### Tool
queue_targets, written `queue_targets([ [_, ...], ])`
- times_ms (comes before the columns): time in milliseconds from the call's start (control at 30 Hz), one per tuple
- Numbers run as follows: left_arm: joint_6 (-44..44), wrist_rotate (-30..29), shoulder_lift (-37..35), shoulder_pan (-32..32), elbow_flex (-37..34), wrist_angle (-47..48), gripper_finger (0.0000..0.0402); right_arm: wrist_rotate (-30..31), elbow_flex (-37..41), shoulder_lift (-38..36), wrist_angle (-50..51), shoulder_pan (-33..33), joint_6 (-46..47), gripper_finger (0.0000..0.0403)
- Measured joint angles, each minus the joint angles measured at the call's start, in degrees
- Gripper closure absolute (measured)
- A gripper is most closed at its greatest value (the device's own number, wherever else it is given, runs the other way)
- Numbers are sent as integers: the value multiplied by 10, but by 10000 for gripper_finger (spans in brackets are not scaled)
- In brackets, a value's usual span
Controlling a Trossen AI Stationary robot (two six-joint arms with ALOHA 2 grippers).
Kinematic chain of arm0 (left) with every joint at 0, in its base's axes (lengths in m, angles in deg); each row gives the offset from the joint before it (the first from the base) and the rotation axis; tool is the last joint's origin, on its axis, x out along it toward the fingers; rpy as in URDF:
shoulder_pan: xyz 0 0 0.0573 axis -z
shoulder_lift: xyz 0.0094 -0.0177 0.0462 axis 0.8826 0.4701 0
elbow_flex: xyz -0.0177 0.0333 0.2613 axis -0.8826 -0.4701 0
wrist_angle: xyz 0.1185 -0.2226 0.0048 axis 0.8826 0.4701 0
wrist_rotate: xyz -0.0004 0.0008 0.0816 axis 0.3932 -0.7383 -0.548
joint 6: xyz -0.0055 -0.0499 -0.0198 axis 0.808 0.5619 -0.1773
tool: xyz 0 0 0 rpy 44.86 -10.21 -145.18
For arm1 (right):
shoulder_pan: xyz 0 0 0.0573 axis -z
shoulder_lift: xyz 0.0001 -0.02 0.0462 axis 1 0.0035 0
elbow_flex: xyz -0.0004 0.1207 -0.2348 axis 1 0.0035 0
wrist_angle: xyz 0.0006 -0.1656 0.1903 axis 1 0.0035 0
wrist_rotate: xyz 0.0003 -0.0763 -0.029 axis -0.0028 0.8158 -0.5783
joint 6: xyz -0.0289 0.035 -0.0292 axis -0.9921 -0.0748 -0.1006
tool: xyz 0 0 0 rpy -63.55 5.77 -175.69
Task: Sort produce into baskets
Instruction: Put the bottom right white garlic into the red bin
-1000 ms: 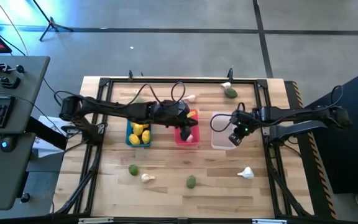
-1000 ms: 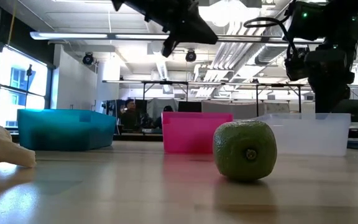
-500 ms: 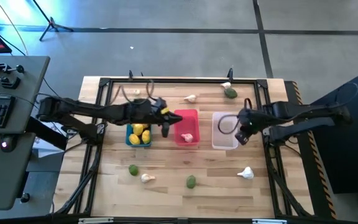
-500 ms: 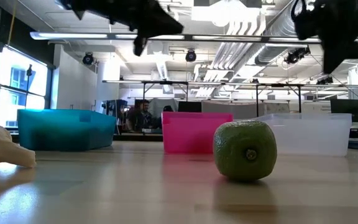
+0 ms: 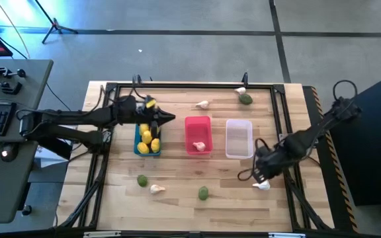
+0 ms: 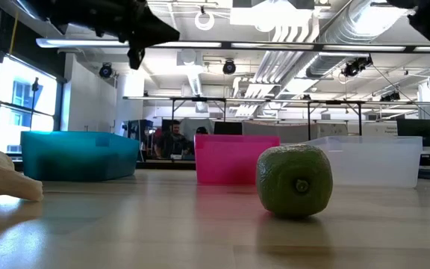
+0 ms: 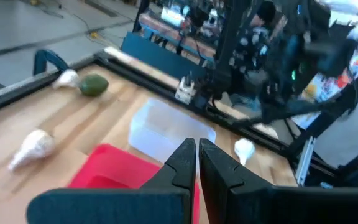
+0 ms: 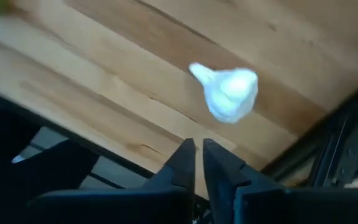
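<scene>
Under the right gripper: garlic bulb [image 8: 229,92] lying just ahead of the nearly closed, empty fingers.
Change: right gripper [image 5: 262,173] having left the white basket [image 5: 239,138], now nearing this bulb, likely the next pick.
Axis: bulb lying sideways, tip pointing across the fingers' line.
Left gripper [image 5: 167,118]: pinched shut, empty, retreating beside the blue basket [image 5: 137,141].

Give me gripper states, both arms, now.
Left gripper: shut, empty, over the blue basket.
Right gripper: shut, empty, above the garlic near the table's right side.
</scene>
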Motion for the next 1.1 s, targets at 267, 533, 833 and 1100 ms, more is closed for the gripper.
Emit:
queue_targets([
  [267, -5, 60, -36, -66, -4, 32, 394, -43, 0, 92, -26, -15, 68, 263],
  [533, -29, 104, -39, -100, -4, 58, 394, -44, 1, 172, -13, -15, 100, 145],
  [833, -54, 162, -39, -127, -4, 77, 394, -42, 1, 250, -17, -15, 99, 158],
  [1100, -63, 192, -39, -145, -4, 97, 394, -44, 0, 289, -31, -14, 91, 211],
])
